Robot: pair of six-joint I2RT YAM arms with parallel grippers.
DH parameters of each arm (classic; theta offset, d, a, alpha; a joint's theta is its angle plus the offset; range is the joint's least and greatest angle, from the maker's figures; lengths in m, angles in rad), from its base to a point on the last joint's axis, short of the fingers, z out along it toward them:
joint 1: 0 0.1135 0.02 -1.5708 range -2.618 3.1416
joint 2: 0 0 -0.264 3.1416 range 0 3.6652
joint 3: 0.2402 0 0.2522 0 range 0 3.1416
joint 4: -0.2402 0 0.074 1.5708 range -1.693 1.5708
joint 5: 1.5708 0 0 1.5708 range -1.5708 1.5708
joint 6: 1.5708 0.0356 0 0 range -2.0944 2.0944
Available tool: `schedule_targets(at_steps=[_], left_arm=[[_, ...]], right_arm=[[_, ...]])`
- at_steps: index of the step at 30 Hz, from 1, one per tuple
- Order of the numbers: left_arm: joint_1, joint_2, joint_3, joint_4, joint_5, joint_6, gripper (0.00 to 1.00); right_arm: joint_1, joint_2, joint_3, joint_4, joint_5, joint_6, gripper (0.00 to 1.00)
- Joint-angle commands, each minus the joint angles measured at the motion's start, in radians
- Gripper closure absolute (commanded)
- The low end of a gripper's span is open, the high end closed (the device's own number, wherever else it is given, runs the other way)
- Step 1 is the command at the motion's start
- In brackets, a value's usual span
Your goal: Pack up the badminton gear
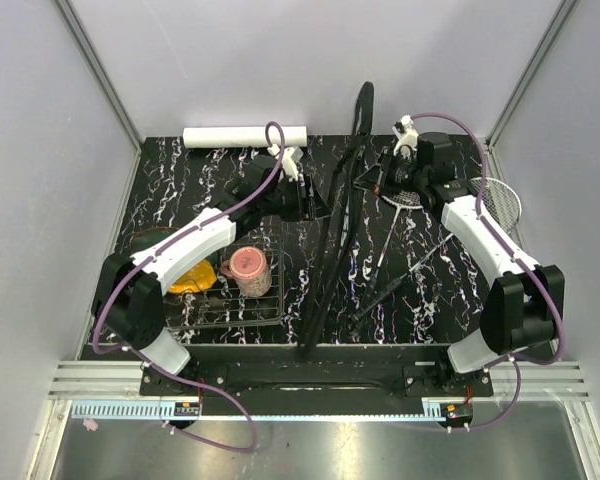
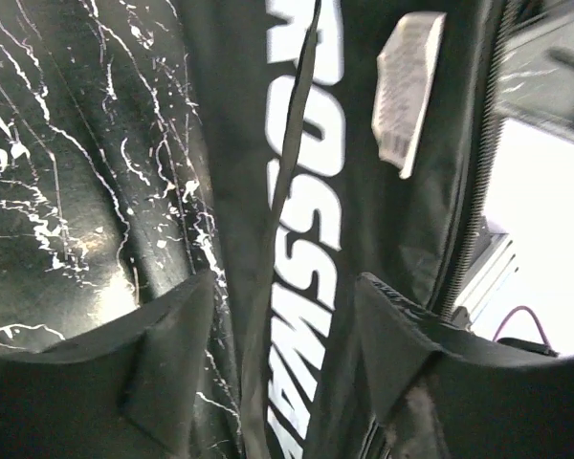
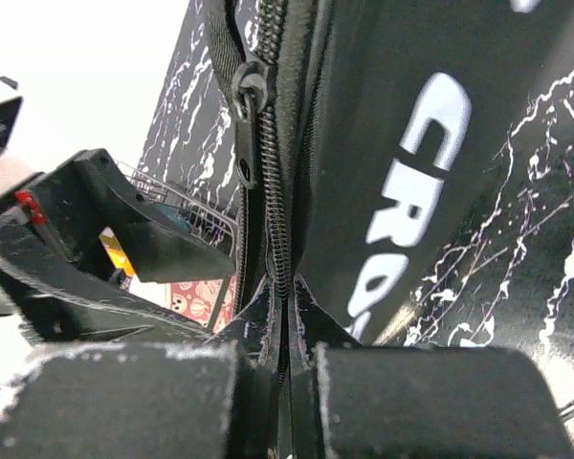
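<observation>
Item: CROSSWAY bag (image 1: 320, 280), long and black, held up off the surface by the right gripper, stretching from upper centre to lower centre in the top view, between the two arms. Right gripper (image 3: 289, 311): pressed together, pinching the bag's zip edge (image 3: 268, 191) below the slider. Left gripper (image 2: 282, 330): spread, one finger either side of a fold of the lettered panel, gripping nothing. Rackets (image 1: 500, 200): right of the bag. White tube (image 1: 245, 136): upper left, at the back edge. Risk: the pinch takes only a thin strip of zip tape, so a pull could slip it free; with the other side unheld, the mouth may sag shut. Not made out: shuttlecocks, the bag's interior, how far the zip is open.
</observation>
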Motion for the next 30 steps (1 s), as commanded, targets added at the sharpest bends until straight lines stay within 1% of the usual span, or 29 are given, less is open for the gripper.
schedule_targets(at_steps=[1,2,5,6,7,8,9,10,11,12,13,14,15,16,18,19,21,22,24,26,27,28,29,30], left_arm=[[-0.004,-0.021,0.038,0.064,0.059,0.008,0.24],[-0.004,-0.018,0.049,0.052,0.073,0.008,0.21],[-0.004,-0.006,0.061,0.079,0.135,-0.017,0.21],[-0.006,-0.006,0.058,0.095,0.149,-0.037,0.23],[-0.009,-0.004,0.055,0.110,0.168,-0.044,0.30],[-0.012,0.000,0.055,0.136,0.179,-0.050,0.41],[-0.015,0.006,0.059,0.145,0.185,-0.064,0.64],[-0.022,0.021,0.066,0.146,0.183,-0.066,0.66],[-0.029,0.026,0.072,0.144,0.175,-0.066,0.63],[-0.033,0.031,0.084,0.138,0.163,-0.064,0.58],[-0.042,0.035,0.092,0.135,0.134,-0.064,0.43],[-0.047,0.035,0.098,0.126,0.111,-0.063,0.36],[-0.053,0.035,0.113,0.116,0.089,-0.051,0.31],[-0.064,0.037,0.127,0.101,0.036,-0.041,0.29],[-0.075,0.054,0.179,0.048,-0.004,-0.017,0.29],[-0.088,0.060,0.194,0.031,-0.053,-0.011,0.29],[-0.105,0.072,0.231,-0.014,-0.104,0.015,0.29],[-0.119,0.077,0.239,-0.028,-0.153,0.020,0.29],[-0.134,0.081,0.251,-0.042,-0.176,0.028,0.29],[-0.148,0.086,0.263,-0.065,-0.228,0.038,0.29],[-0.162,0.098,0.285,-0.080,-0.253,0.060,0.30],[-0.170,0.104,0.297,-0.098,-0.300,0.068,0.34],[-0.171,0.111,0.315,-0.126,-0.311,0.075,0.41],[-0.174,0.117,0.322,-0.132,-0.339,0.074,0.44]], right_arm=[[0.008,0.004,0.007,-0.022,-0.035,-0.009,1.00],[0.007,0.008,0.010,-0.022,-0.038,-0.009,1.00],[0.007,0.008,0.020,-0.022,-0.035,-0.002,1.00],[0.007,0.007,0.021,-0.022,-0.035,0.004,1.00],[0.007,0.008,0.024,-0.024,-0.035,0.011,1.00],[0.008,0.011,0.026,-0.022,-0.035,0.027,1.00],[0.007,0.011,0.027,-0.019,-0.038,0.036,1.00],[0.008,0.011,0.030,-0.013,-0.040,0.047,1.00],[0.008,0.011,0.029,-0.012,-0.038,0.065,1.00],[0.008,0.011,0.027,-0.010,-0.038,0.074,1.00],[0.010,0.008,0.027,-0.005,-0.034,0.080,1.00],[0.013,0.001,0.024,-0.002,-0.026,0.089,1.00],[0.013,-0.004,0.020,-0.004,-0.020,0.090,1.00],[0.013,-0.007,0.020,-0.001,-0.017,0.090,1.00],[0.014,-0.015,0.018,-0.002,-0.014,0.094,1.00],[0.014,-0.016,0.017,-0.002,-0.012,0.094,1.00],[0.014,-0.019,0.018,-0.002,-0.011,0.094,1.00],[0.016,-0.019,0.017,-0.002,-0.011,0.097,1.00],[0.019,-0.021,0.018,-0.001,-0.009,0.097,1.00],[0.019,-0.022,0.018,-0.001,-0.009,0.099,1.00],[0.019,-0.022,0.018,-0.002,-0.008,0.099,1.00],[0.021,-0.025,0.018,-0.001,-0.008,0.099,1.00],[0.021,-0.025,0.018,-0.001,-0.006,0.099,1.00],[0.022,-0.027,0.018,-0.001,-0.006,0.099,1.00]])
